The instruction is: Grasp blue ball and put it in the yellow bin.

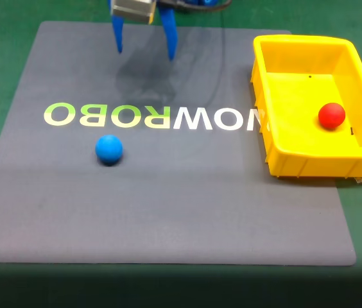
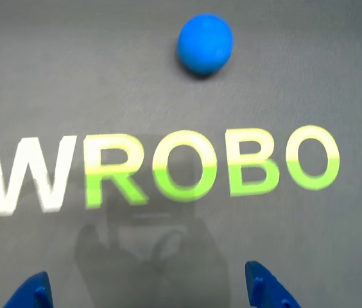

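The blue ball (image 1: 109, 149) sits alone on the grey mat (image 1: 168, 212), below its lettering (image 1: 149, 117). The gripper (image 1: 144, 50) hovers wide open, empty. A red ball (image 1: 331, 115) lies inside the yellow bin (image 1: 296, 160).

"NOWROBO" on grey mat (image 1: 168, 205)

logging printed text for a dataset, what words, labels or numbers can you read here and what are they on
"WROBO" on the grey mat, read upright in the wrist view: a white W, then ROBO in yellow-green.
"NOWROBO" on the same mat, upside down in the fixed view: NOW in white, ROBO in yellow-green; the bin covers the letters' far end, so more may be hidden.
No readable text on the bin, the blue ball or the red ball.
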Robot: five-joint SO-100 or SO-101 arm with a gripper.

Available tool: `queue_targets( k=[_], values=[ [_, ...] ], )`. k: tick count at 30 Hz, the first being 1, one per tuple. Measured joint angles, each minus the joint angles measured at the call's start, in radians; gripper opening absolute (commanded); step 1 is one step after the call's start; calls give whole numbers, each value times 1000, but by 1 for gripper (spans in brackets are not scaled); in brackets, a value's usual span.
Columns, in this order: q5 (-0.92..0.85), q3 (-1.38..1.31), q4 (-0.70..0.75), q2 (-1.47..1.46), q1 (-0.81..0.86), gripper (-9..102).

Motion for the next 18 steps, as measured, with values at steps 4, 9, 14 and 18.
queue_targets(
  k=[4,9,14,18],
  values=[
    [6,-118,-2,-144,9,34],
    [9,-262,-2,-307,18,34],
    [9,-410,-2,-460,34,34],
    [9,-538,-2,-581,38,34]
  ],
)
